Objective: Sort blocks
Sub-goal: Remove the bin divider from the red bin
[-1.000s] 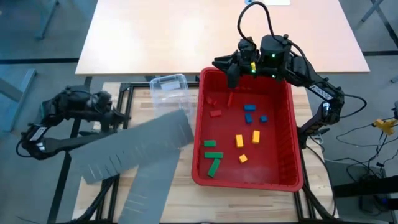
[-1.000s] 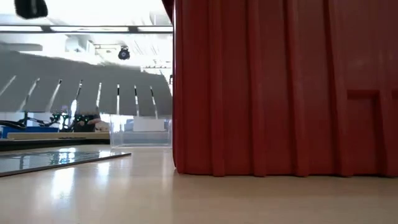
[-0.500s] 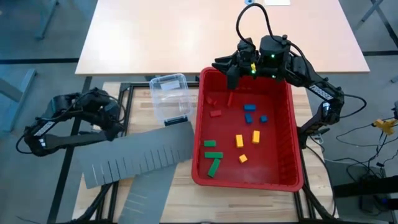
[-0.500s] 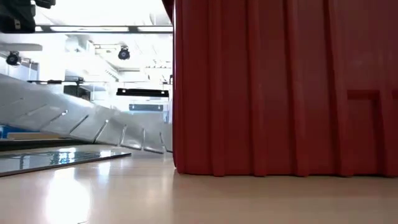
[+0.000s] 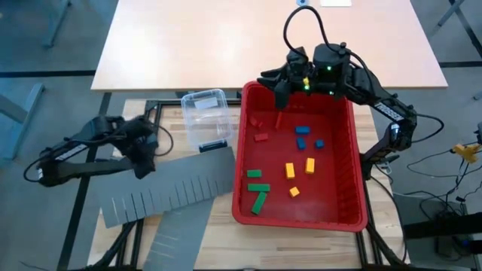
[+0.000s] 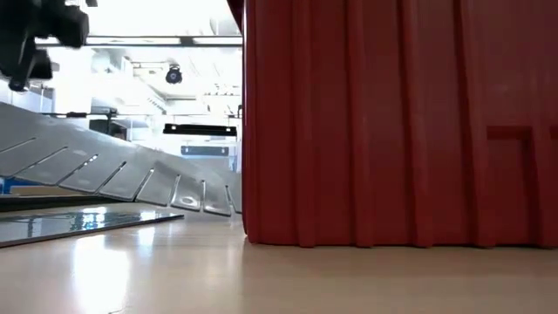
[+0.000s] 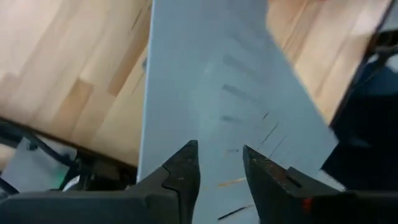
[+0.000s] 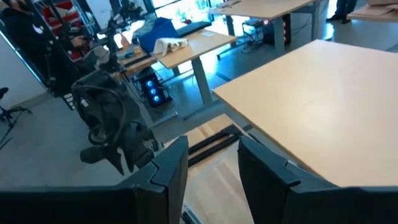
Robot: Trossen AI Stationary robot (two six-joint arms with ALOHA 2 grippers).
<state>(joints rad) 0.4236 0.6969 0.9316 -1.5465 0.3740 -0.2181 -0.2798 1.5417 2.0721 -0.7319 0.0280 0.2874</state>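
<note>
The blocks [image 5: 289,170] are lying scattered in the red bin [image 5: 359,169], well apart from both grippers. The right gripper [image 5: 280,89] is being held slightly parted and empty over the bin's far edge. The left gripper [image 7: 220,163] is being held slightly parted over a grey slotted divider panel [image 5: 167,189].

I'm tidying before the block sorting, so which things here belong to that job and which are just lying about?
Job: blocks in red, blue, yellow and green, all in the red bin.

Lying about: clear tub; two grey slotted panels, on the wooden table.
</note>
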